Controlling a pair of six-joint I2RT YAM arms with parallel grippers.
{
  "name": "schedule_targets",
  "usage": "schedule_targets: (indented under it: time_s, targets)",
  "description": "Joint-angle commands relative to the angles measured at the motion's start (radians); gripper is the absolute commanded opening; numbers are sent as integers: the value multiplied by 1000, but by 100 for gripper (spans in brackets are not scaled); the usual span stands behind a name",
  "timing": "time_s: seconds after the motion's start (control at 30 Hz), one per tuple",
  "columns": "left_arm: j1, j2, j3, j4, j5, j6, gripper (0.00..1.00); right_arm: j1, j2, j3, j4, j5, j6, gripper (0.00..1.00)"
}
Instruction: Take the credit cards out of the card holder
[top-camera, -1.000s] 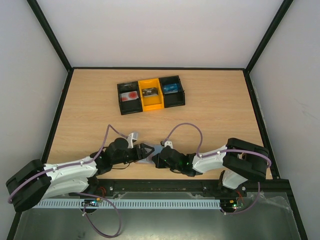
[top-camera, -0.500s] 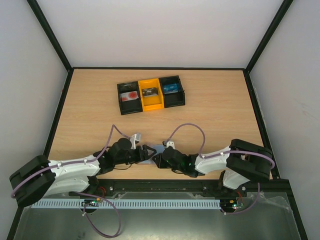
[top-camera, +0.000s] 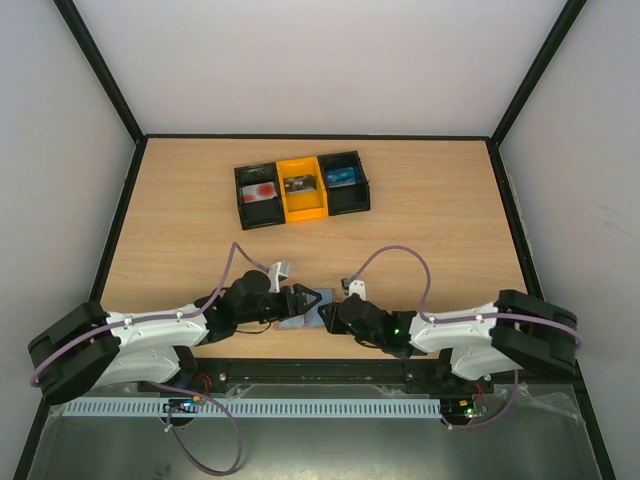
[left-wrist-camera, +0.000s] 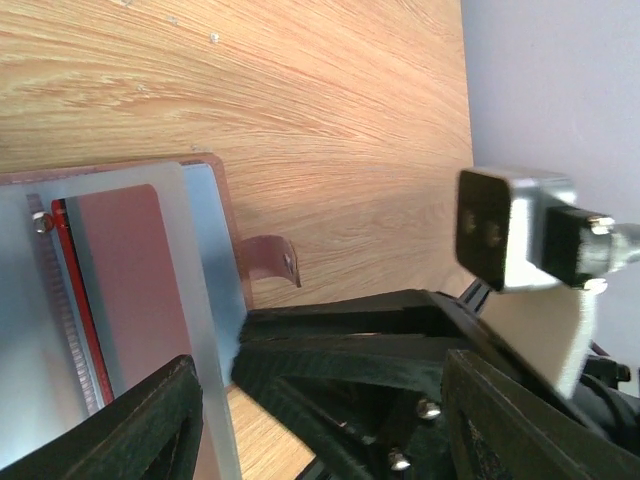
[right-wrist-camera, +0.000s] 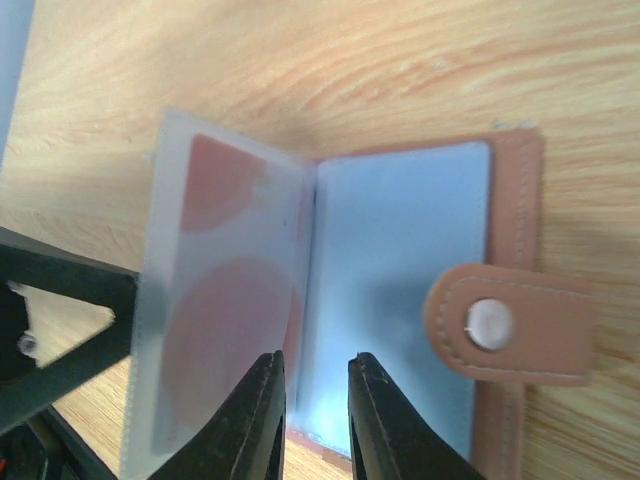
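The card holder (top-camera: 298, 320) lies open on the table near the front edge, between the two grippers. Its blue-grey inner panel (right-wrist-camera: 400, 280) and pinkish-brown snap tab (right-wrist-camera: 505, 325) face up. A frosted sleeve (right-wrist-camera: 215, 310) stands raised from the fold, and red shapes of a card show through it. In the left wrist view a red card (left-wrist-camera: 115, 270) sits inside that sleeve. My right gripper (right-wrist-camera: 318, 405) hovers over the fold, its jaws a narrow gap apart and empty. My left gripper (left-wrist-camera: 330, 440) is wide open, with the sleeve's edge beside its left finger (left-wrist-camera: 150, 430).
A black-and-yellow three-compartment tray (top-camera: 300, 210) stands at the back middle; a pale card with a red mark (top-camera: 258, 190) lies in its left compartment. Black frame rails and white walls bound the table. The right gripper's fingers (left-wrist-camera: 350, 340) reach between my left fingers.
Both grippers and the card holder have shifted a little to the right. The right jaws have come slightly apart. The right arm's elbow has swung further right.
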Motion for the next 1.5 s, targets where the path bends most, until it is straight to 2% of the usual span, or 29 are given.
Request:
schedule_targets:
  time_s: [0.0, 0.2, 0.4, 0.57, 0.8, 1.17, 1.47]
  targets:
    - [-17, 37, 45, 21, -8, 25, 67, 6, -131, -39, -117, 141, 21, 19]
    - [-21, 84, 47, 77, 4, 22, 67, 6, -302, -60, -210, 199, 18, 21]
    - [-23, 103, 45, 75, -11, 5, 67, 6, -335, -67, -214, 189, 13, 22]
    - [-17, 59, 29, -12, -69, 13, 64, 7, -292, -51, -185, 148, -8, 22]
    - [6, 37, -14, -58, -134, 16, 54, 6, -155, 17, -141, 72, -38, 20]
    - [42, 106, -62, 62, -71, -1, 50, 5, -5, 48, -87, 90, -36, 18]
    - [43, 146, -59, 82, -51, 5, 49, 4, 27, 39, -85, 108, -27, 18]
